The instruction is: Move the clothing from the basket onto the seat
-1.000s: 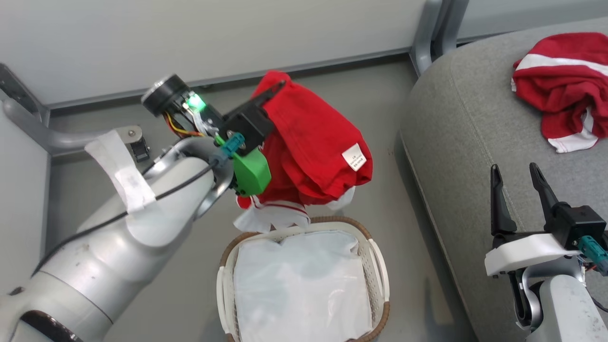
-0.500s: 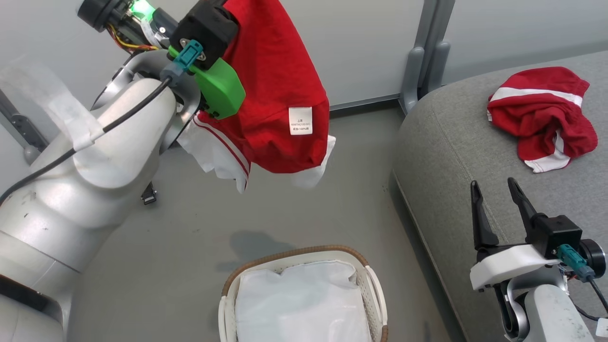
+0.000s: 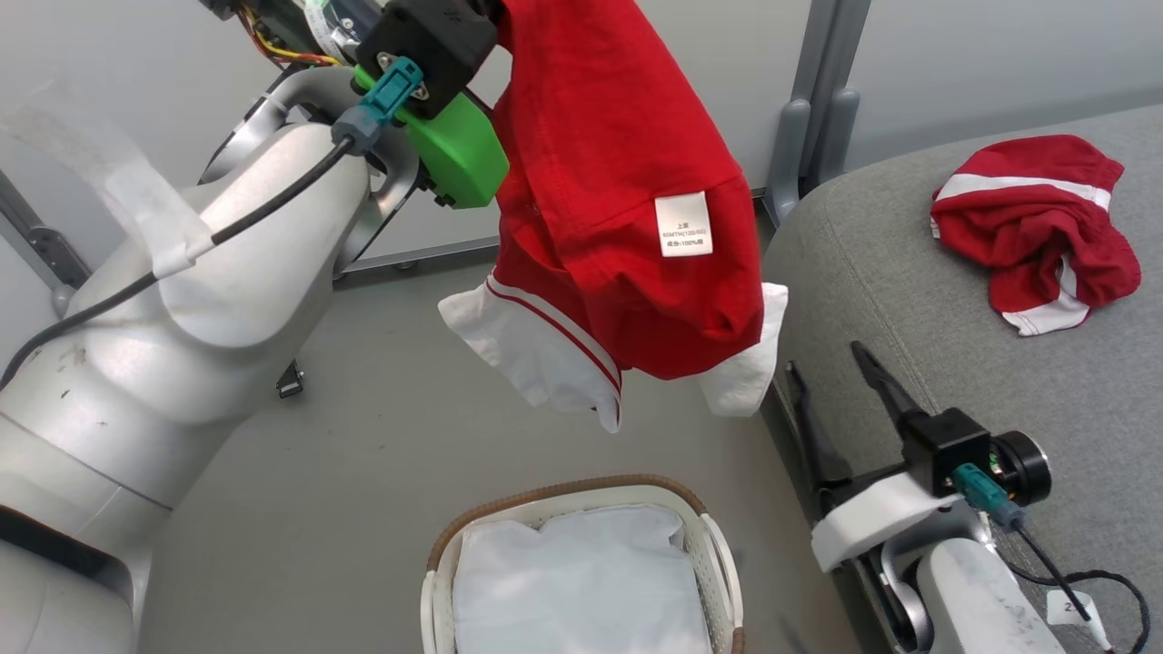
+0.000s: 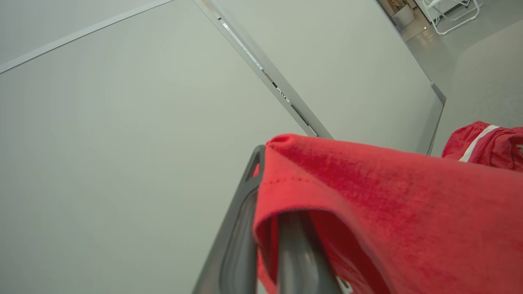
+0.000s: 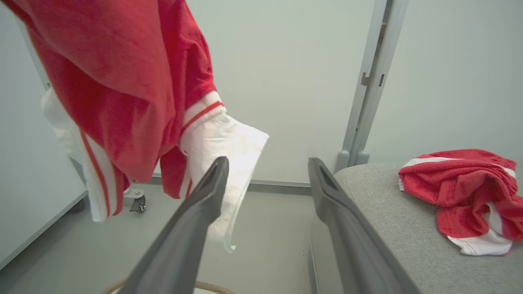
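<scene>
Left gripper is clamped shut on a red garment; I have it hanging high off the floor, above the gap between basket and seat. Right gripper stands wide open and empty, low at the seat's near edge, fingers pointing up toward the hanging cloth.

The pale wall runs behind everything. The seat takes up my right side; its rounded edge lies just beside the garment's lower hem, and I cannot tell whether the white sleeve touches it. The basket sits on the floor below and nearer to me; a white liner covers its inside. A grey post rises at the seat's far corner, close behind the garment. The other garment lies crumpled on the seat, well apart from the held one. A white label faces me on the hanging cloth; a small castor sits at the wall's foot.

The left wrist view gives me the grip itself: cloth folded over one finger, the other pressed against it from outside; the head view does not reach those fingertips. The right wrist view puts the white sleeve just past one of its own fingers; whether they touch I cannot tell.
</scene>
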Motion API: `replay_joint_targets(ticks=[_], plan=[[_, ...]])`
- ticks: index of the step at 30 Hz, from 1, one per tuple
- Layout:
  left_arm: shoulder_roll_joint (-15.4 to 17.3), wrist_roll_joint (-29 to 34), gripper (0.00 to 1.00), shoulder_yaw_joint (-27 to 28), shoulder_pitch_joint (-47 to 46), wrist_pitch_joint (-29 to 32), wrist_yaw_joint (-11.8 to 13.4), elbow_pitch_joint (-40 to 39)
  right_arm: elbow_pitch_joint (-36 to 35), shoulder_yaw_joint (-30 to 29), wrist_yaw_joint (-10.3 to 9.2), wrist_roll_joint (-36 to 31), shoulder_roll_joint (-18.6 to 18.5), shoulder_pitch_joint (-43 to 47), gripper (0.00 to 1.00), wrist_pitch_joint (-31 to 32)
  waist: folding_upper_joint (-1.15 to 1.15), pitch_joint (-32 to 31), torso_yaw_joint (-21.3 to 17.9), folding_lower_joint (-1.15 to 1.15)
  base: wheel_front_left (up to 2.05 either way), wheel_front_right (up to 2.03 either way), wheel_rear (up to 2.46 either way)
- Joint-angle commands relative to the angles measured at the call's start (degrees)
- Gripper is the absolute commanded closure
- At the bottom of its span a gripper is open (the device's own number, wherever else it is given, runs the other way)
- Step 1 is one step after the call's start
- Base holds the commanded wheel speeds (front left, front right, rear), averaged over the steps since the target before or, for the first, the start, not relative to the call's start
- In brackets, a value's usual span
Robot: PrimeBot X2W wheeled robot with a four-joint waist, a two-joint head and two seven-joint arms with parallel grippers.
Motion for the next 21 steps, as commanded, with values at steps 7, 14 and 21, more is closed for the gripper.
replay_joint_targets(ticks=[7, 14, 21], plan=[[-1.66, -0.95, 1.00, -0.67, -1.58, 0.56, 0.37, -1.83, 2.62, 9.72, -0.08, -0.37, -0.27, -4.16, 0.00, -0.14, 0.68, -0.30, 1.06, 0.00, 0.00, 0.00, 0.00], [-2.59, -1.12, 1.00, -1.12, -1.88, 0.43, 0.49, -2.70, 4.78, 11.76, -0.08, -0.10, -0.17, -10.44, 0.00, -0.13, 0.68, -0.14, 2.25, 0.00, 0.00, 0.00, 0.00], [-3.71, -1.61, 1.00, -2.16, -0.06, -0.09, 0.13, -2.83, 8.80, 16.03, -0.08, 0.93, -0.22, -16.16, 0.00, -0.14, 0.68, 0.01, 3.66, 0.00, 0.00, 0.00, 0.00]])
